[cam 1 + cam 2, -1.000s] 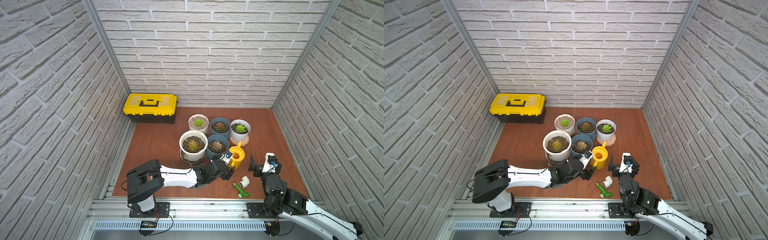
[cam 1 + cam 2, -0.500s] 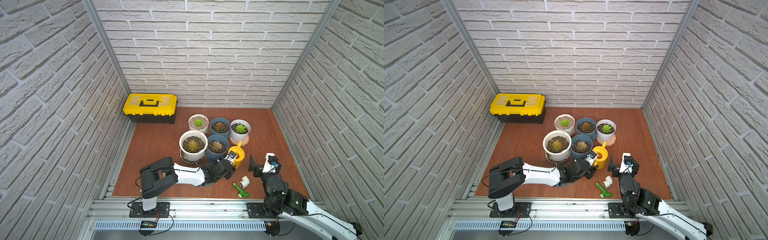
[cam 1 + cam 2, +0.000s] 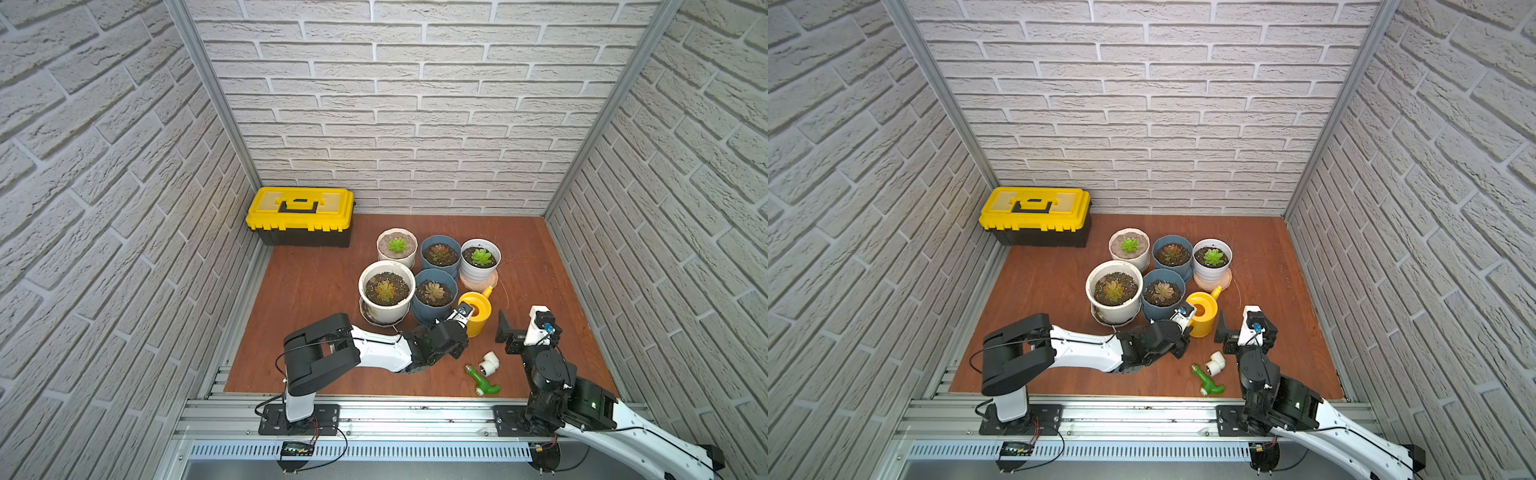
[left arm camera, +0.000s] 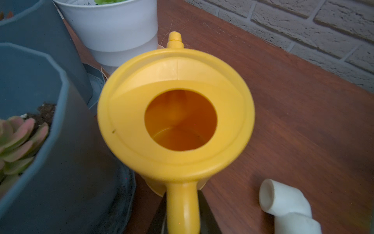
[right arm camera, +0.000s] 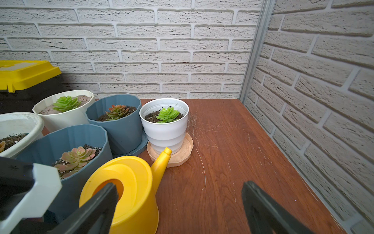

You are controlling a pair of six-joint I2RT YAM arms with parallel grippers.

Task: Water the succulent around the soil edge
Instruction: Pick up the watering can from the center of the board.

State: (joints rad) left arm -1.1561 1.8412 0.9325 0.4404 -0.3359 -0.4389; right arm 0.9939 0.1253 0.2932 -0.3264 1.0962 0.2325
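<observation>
Brick-walled bay, brown wooden floor. Watering can (image 3: 478,319) stood upright, with the left gripper (image 4: 182,212) clamped on its handle. Right gripper (image 5: 180,202) waited beside the can, fingers wide and empty. Soil edge (image 3: 386,277) lay in the white pot (image 3: 360,286), beyond the blue pot (image 3: 432,316) next to the can. Best practice, likely: lift level, clear the blue pot, trickle onto the ring only.
</observation>
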